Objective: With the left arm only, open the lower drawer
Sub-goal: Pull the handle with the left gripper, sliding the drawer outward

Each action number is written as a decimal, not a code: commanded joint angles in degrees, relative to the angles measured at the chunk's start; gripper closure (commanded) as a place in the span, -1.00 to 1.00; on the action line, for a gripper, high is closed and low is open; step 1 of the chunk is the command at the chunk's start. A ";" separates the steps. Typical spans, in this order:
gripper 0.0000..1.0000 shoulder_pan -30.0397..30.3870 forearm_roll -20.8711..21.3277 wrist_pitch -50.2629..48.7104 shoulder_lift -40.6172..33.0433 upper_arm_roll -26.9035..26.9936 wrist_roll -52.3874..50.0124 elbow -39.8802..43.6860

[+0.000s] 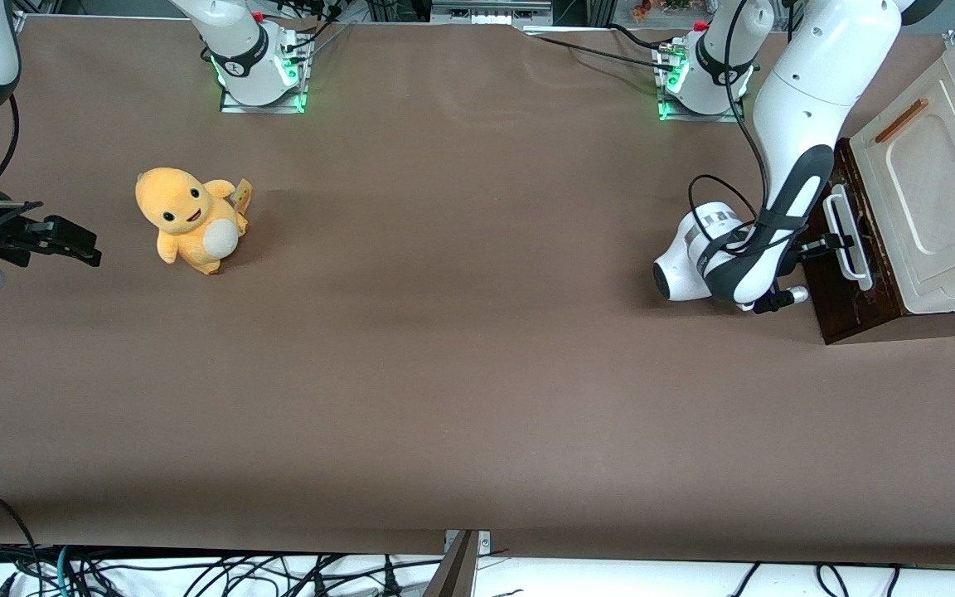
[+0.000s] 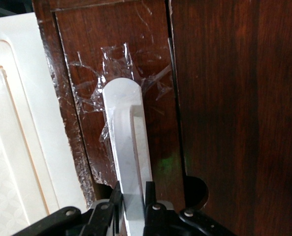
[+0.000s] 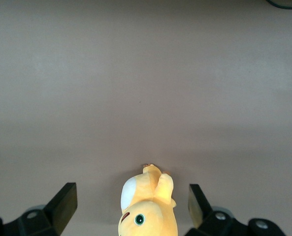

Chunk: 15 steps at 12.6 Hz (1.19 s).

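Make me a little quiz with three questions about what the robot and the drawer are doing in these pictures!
1. True or false: the left arm's gripper has its fingers around the white bar handle of the lower drawer.
2. Which is nearer the left arm: the orange plush toy or the cream panel with the orange-brown handle?
3. Fill in: the lower drawer's front is dark ____.

Key
1. True; the wrist view shows a finger on each side of the bar.
2. The cream panel, just above the drawer front; the toy sits toward the parked arm's end of the table.
3. Brown, worn, with clear tape around the handle.
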 commanded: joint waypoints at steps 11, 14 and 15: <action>0.71 -2.20 -3.56 -0.84 0.55 -1.08 0.27 3.41; 0.72 -3.35 -6.38 -1.02 0.55 -1.08 0.27 4.91; 0.73 -3.61 -6.46 -1.11 0.46 -1.17 0.27 4.91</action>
